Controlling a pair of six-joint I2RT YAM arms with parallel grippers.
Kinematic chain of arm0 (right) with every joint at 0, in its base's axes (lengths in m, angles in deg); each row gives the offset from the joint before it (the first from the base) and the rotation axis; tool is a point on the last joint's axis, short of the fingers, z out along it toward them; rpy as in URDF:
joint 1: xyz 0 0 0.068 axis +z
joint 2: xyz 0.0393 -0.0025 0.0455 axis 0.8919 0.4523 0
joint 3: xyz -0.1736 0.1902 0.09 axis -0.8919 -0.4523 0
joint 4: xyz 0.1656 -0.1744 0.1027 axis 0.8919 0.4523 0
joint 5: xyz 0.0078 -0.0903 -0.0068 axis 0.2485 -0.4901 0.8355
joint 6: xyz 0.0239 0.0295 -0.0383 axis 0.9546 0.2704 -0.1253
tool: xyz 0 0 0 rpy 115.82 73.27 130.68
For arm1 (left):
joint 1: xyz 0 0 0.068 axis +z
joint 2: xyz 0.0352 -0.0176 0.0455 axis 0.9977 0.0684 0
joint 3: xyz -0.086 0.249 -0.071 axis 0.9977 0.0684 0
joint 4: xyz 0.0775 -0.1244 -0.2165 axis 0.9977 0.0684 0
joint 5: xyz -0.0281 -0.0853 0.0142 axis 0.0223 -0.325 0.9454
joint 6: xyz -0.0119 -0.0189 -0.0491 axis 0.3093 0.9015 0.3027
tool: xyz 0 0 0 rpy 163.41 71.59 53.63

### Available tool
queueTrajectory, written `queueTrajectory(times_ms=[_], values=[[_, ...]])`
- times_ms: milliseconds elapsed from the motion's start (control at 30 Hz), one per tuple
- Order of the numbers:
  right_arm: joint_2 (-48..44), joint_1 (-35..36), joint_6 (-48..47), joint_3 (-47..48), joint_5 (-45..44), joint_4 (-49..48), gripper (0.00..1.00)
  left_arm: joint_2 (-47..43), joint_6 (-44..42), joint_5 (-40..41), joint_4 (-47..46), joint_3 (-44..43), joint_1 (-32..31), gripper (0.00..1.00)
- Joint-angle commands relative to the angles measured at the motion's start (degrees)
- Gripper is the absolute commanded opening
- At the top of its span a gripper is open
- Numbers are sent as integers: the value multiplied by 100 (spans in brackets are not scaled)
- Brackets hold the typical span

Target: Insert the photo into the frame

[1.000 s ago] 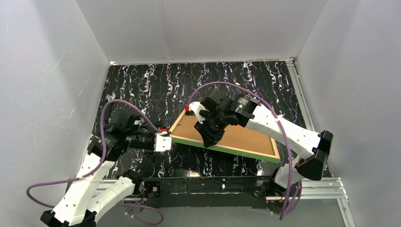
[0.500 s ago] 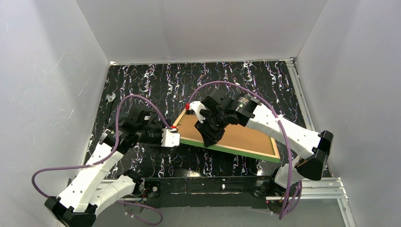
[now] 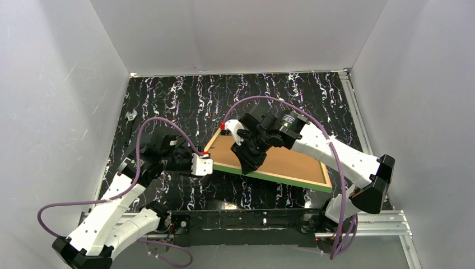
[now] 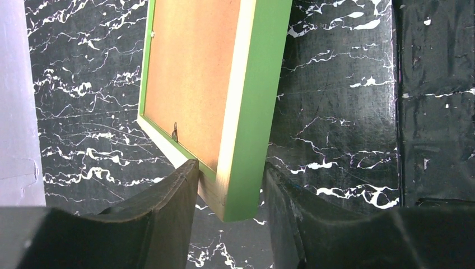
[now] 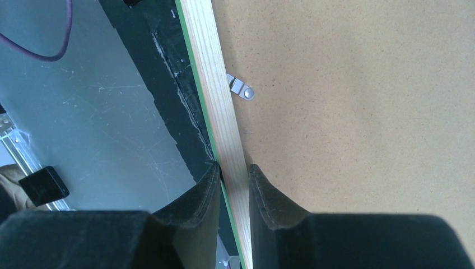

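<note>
The green frame [image 3: 280, 178] is held tilted above the marbled table, back side up, with its brown backing board [image 3: 291, 162] in it. My right gripper [image 3: 246, 168] is shut on the near wooden rail [image 5: 215, 84], one finger on each side [image 5: 233, 168]. My left gripper [image 3: 206, 162] straddles the frame's left corner [image 4: 263, 84]. One finger lies on the board side and the other against the green outer face [image 4: 231, 165]. The photo is hidden.
A small metal clip [image 5: 242, 88] sits on the board beside the rail, and another [image 4: 175, 131] near the far rail. White walls enclose the table [image 3: 168, 101]. A black rail [image 3: 252, 218] runs along the near edge. A wrench lies far left.
My left arm has swung right to the frame's left corner, and its jaws have narrowed around it. The right gripper and the frame have stayed put.
</note>
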Motion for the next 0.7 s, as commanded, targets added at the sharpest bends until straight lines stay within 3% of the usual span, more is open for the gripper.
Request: queueTrajectory(times_ms=[0, 133, 267, 500, 667], values=[[-205, -67, 12, 289, 12, -48, 1, -12, 311, -89, 190, 26, -32, 43], [-290, -69, 61, 284, -160, -98, 4, -24, 381, -64, 208, -10, -28, 36], [-429, -73, 118, 303, -361, -230, 27, -22, 390, -31, 275, -37, -33, 18], [-537, -119, 250, 521, -664, -273, 56, 41, 588, -35, 335, -206, -33, 0], [-783, -199, 448, 598, -1003, -438, 71, 95, 740, -126, 469, -388, -33, 0]])
